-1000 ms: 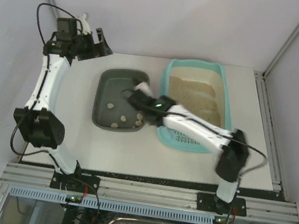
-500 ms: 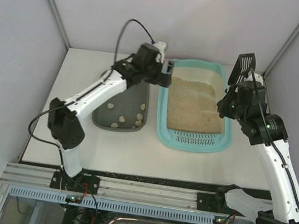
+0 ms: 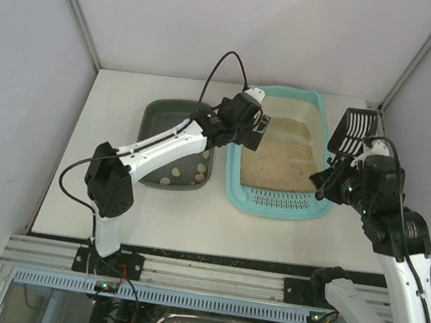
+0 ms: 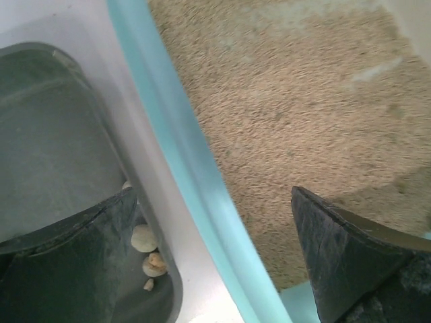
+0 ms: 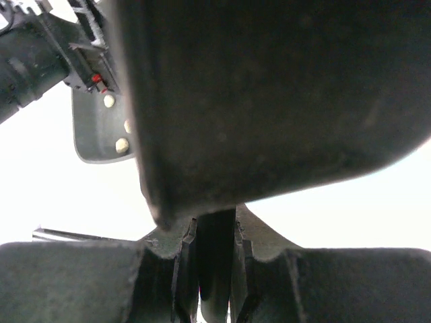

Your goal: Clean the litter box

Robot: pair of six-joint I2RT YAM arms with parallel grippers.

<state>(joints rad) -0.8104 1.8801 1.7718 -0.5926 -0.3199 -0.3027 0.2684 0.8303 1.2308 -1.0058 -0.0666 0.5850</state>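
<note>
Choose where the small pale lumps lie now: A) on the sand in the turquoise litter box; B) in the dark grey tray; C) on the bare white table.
B: the pale lumps lie in the near right corner of the dark grey tray, left of the litter box.

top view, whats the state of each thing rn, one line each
litter box: holds sandy litter
grey tray: holds several pale clumps
scoop: raised, blade up
left gripper: open, empty, over the litter box rim beside the grey tray
right gripper: shut on scoop handle
</note>
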